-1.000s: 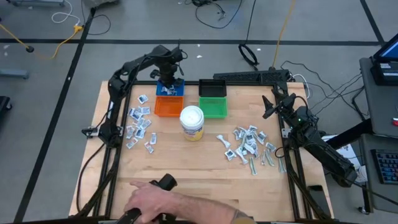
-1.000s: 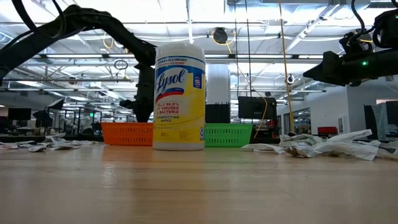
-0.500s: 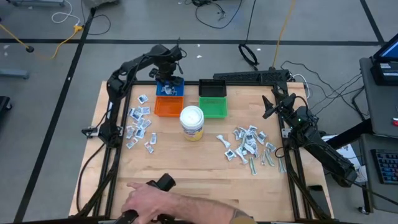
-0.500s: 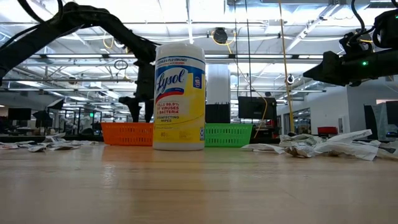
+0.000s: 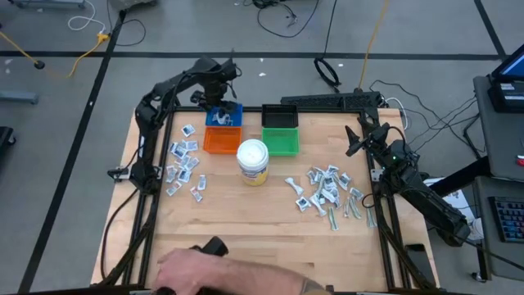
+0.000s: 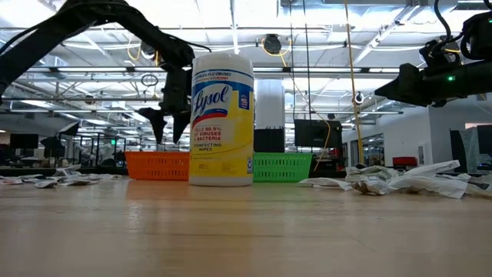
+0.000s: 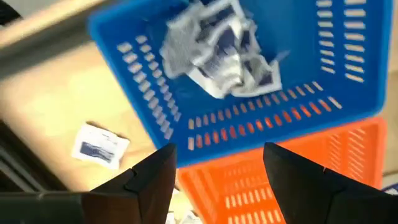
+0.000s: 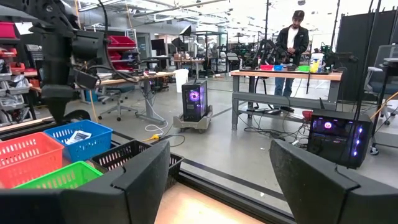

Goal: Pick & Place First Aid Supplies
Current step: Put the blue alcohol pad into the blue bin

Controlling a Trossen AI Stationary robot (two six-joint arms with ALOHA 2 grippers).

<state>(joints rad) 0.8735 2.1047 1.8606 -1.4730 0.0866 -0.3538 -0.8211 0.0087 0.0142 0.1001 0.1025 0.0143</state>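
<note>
High view: left end effector point(image 5: 214, 99) hangs over the blue bin point(image 5: 223, 115) at the far side of the wooden counter point(image 5: 262, 221), w/ white packets lying in that bin. Orange bin point(image 5: 222, 139) sits just in front of the blue one, green bin point(image 5: 281, 142) beside it, black bin point(image 5: 279, 115) behind the green. Lysol wipes tub point(image 5: 252, 161) stands in front of the orange and green bins. Loose first aid packets lie in two scatters: left pile point(image 5: 183, 161) near the left arm's base, right pile point(image 5: 329, 193) near the right arm. Right end effector point(image 5: 354, 141) waits above the counter's right edge. A person's hand point(image 5: 195, 268) rests at the near edge on a dark object. Low view: left end effector point(image 6: 166, 121) is raised above the orange bin point(image 6: 156, 165), fingers apart, nothing btwn them; wipes tub point(image 6: 221, 118) centre. Left wrist view: fingers point(image 7: 147, 182) spread wide, empty, over the blue bin point(image 7: 149, 109) holding a bunch of packets point(image 7: 217, 50); one packet point(image 7: 99, 147) on the counter beside it. Right wrist view: fingers point(image 8: 134, 183) wide, empty; a person point(image 8: 295, 40) stands far off in the room.
</note>
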